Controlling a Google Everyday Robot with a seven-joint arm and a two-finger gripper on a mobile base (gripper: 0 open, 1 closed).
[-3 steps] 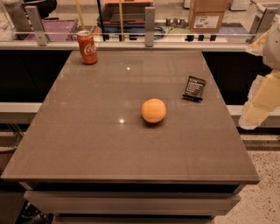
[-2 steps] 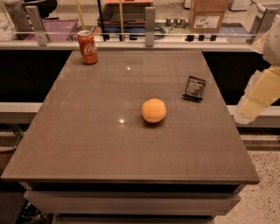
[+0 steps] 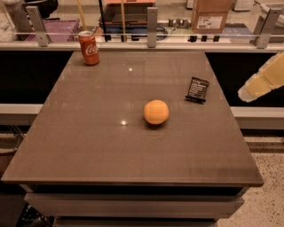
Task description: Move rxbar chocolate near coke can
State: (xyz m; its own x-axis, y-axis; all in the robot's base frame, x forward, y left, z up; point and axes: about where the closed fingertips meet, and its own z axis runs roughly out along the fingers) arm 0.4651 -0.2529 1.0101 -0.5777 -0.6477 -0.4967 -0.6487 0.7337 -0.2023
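Note:
The rxbar chocolate (image 3: 197, 89) is a small flat black wrapper with white text, lying near the right edge of the grey table (image 3: 88, 133). The coke can (image 3: 89, 48) stands upright at the table's far left corner, far from the bar. My gripper (image 3: 247, 92) is a cream-coloured shape at the right edge of the camera view. It hangs off the table's right side, to the right of the bar and apart from it. It holds nothing that I can see.
A round orange fruit (image 3: 156, 111) sits near the middle of the table, between the bar and the can's side. A railing with metal posts (image 3: 152, 26) runs along the far edge. A cardboard box (image 3: 212, 12) stands behind it.
My gripper has risen along the right side and now sits higher, closer to the bar's level. The bar, the can and the orange have not moved.

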